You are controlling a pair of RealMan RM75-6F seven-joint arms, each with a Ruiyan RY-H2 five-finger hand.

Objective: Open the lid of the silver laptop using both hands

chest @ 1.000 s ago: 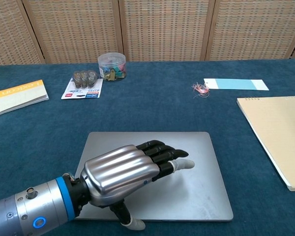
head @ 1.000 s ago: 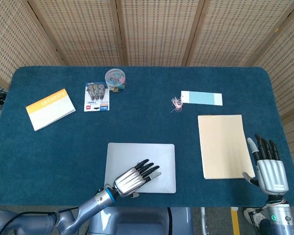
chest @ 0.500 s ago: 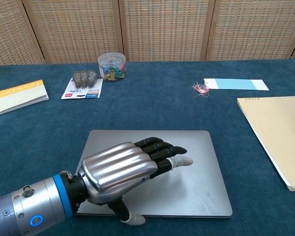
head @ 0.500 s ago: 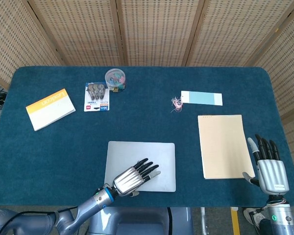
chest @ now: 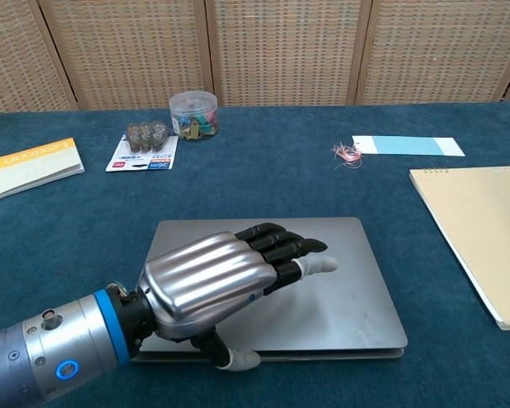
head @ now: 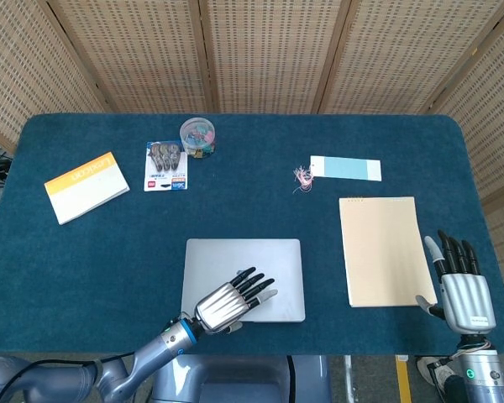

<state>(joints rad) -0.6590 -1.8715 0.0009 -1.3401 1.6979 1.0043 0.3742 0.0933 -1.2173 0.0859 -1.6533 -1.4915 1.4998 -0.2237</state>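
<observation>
The silver laptop (head: 235, 260) lies near the table's front edge, left of centre. Its lid (chest: 348, 289) is raised a crack at the front, with a thin dark gap over the base. My left hand (head: 231, 300) rests its fingers (chest: 280, 248) flat on top of the lid. Its thumb (chest: 238, 359) is hooked at the front edge beneath it, so the lid is pinched. My right hand (head: 460, 285) shows only in the head view. It hovers at the front right corner, fingers straight and apart, holding nothing, just right of a tan notebook.
The tan notebook (head: 385, 249) lies right of the laptop. Behind it are a pale blue strip (head: 345, 168) and pink bands (head: 302, 177). At the back left stand a jar of clips (head: 197, 135), a blister card of three grey items and an orange-and-white booklet (head: 86, 186).
The lid's front edge has come up slightly, and a gap now shows above the base. My left hand rose a little with it. The right hand has not moved.
</observation>
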